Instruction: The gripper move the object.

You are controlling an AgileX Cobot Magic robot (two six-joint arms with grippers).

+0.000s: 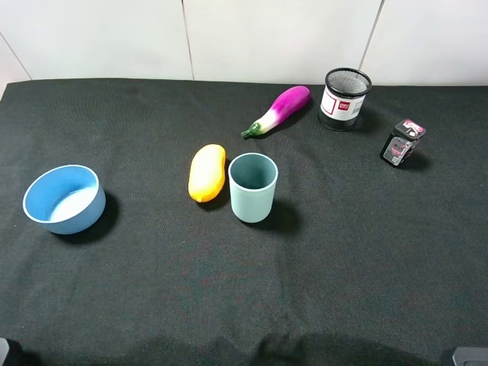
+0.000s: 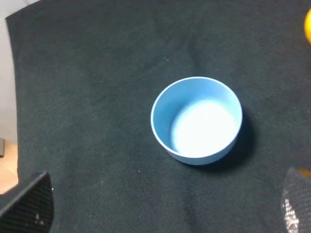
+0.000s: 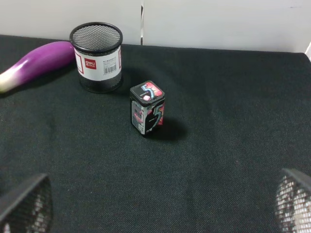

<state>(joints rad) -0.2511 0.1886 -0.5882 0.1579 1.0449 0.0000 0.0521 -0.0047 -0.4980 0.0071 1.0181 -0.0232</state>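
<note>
Standing upright mid-table just beside the mango (image 1: 207, 173), the cup (image 1: 252, 187) is looking light, stiff and smooth, best pinched across its rim, while both grippers are looking spread wide.

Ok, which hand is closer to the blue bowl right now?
Left. The left hand hangs open well short of the blue bowl, centred in its wrist view. The right hand is across the table, facing the small black box and mesh pot.
</note>
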